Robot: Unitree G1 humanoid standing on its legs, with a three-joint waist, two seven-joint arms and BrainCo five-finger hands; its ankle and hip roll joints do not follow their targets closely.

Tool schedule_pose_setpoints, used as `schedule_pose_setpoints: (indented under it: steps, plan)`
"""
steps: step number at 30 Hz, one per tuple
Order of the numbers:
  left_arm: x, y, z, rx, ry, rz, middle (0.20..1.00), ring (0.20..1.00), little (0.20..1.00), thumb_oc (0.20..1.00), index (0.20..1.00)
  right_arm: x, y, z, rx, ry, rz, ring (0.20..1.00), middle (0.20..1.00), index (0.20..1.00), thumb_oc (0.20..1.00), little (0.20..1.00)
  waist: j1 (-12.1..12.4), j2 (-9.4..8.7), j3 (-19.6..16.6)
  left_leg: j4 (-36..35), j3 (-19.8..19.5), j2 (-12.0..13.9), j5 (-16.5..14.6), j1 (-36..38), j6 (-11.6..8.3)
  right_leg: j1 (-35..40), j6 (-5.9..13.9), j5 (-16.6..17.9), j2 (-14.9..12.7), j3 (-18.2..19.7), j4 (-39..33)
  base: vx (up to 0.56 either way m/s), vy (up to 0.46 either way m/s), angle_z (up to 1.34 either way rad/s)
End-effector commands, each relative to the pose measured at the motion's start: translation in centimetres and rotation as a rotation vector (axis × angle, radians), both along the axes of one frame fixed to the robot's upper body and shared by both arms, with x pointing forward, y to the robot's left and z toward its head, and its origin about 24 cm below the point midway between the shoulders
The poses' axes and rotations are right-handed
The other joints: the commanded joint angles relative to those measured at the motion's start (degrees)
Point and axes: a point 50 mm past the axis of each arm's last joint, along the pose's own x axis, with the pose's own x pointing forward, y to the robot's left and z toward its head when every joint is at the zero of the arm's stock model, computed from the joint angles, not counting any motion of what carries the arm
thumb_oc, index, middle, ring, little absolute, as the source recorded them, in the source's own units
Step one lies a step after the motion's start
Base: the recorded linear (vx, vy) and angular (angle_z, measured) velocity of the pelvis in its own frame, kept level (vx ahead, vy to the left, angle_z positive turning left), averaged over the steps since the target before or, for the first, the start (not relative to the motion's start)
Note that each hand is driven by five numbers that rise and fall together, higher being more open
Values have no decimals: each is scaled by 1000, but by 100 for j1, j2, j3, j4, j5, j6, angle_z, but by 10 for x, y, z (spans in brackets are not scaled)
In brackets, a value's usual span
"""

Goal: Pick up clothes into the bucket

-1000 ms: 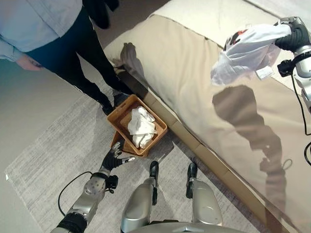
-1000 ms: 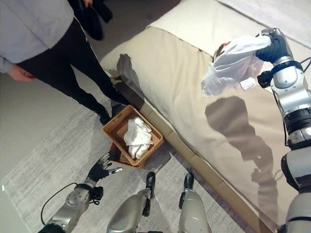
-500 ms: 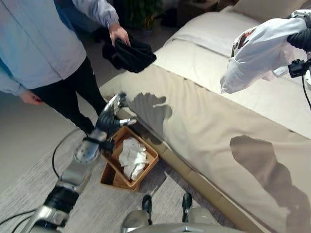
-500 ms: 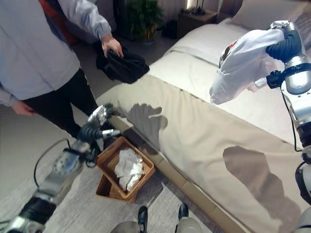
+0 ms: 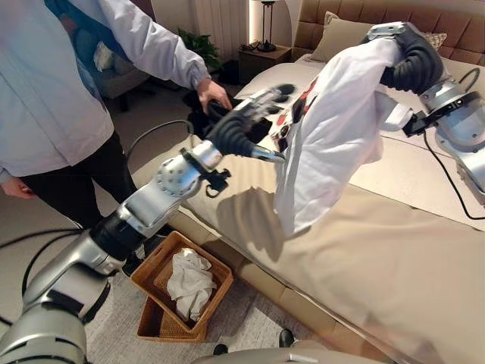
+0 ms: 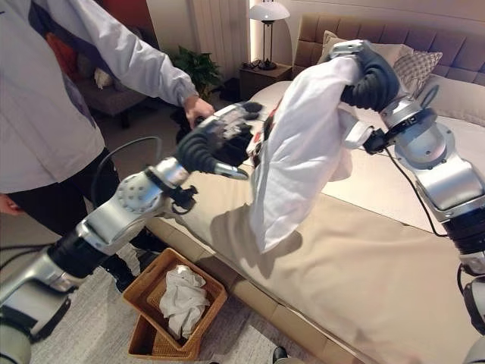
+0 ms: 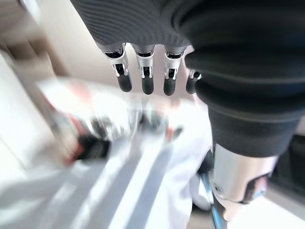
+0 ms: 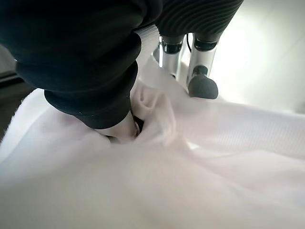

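A person [image 5: 53, 98] in a pale blue jacket stands at the left, one hand [image 5: 212, 92] gripping a dark cloth [image 5: 198, 114]. Behind, a potted plant [image 5: 198, 47], a nightstand [image 6: 267, 77] carrying a lamp [image 6: 270, 14], and pillows [image 6: 415, 67] against the tufted headboard [image 6: 455, 38]. Grey rug [image 5: 114, 334] underfoot.
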Motion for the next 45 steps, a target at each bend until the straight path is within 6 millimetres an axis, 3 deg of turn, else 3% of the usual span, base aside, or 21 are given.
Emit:
schedule_pose_setpoints:
  steps: [1,6,14,24,30,39,40,41,45]
  plan:
    - [6,-7,16,-8,-15,-33,1000,1000,1000,1000,1000,-11,15,14,20,-80,109,200,200,200,200,200,104,-372,-468,500,-43,-68,-493,-198,-27,-112,397,-92,-398,-236,345,0,0,0]
    - [4,-33,10,20,6,-97,1000,1000,1000,1000,1000,-21,43,9,3,-64,259,200,200,200,200,200,98,-358,-449,491,-92,-79,-493,-138,-16,-28,399,-107,-405,-267,347,0,0,0]
    - [8,-54,-3,3,42,-86,1000,1000,1000,1000,1000,-35,75,1,36,-37,462,200,200,200,200,200,135,-380,-432,515,-174,-94,-509,-115,8,23,388,-154,-415,-314,401,0,0,0]
    - [26,-51,-17,-7,-22,121,1000,1000,1000,1000,1000,-43,84,-7,126,-36,540,200,200,200,200,200,186,-437,-403,582,-297,-151,-513,-161,83,1,378,-174,-476,-351,506,-4,7,5]
    - [31,-52,-39,-108,130,177,1000,1000,1000,1000,1000,-44,86,-13,184,-27,554,200,200,200,200,200,193,-468,-387,621,-328,-197,-545,-163,132,-8,374,-196,-515,-334,572,0,0,0]
    - [29,-60,-49,-173,256,152,1000,1000,1000,1000,1000,-45,95,-18,231,-9,582,200,200,200,200,200,181,-452,-380,645,-361,-226,-556,-180,163,-40,369,-210,-533,-314,608,0,0,0]
    - [31,-57,-49,-202,268,172,539,539,539,539,539,-45,96,-19,247,-10,582,200,200,200,200,200,189,-461,-377,649,-366,-228,-556,-186,166,-44,364,-216,-534,-320,620,0,0,0]
    - [31,-57,-49,-202,268,172,206,206,206,206,206,-45,96,-19,247,-10,582,200,200,200,200,200,188,-461,-378,649,-366,-229,-556,-187,166,-44,364,-217,-534,-320,621,0,0,0]
    - [31,-46,-57,-322,353,221,200,200,200,200,200,-44,93,-20,297,-23,562,200,200,200,200,200,206,-462,-374,649,-362,-213,-624,-134,169,-2,363,-266,-514,-320,619,19,-2,0]
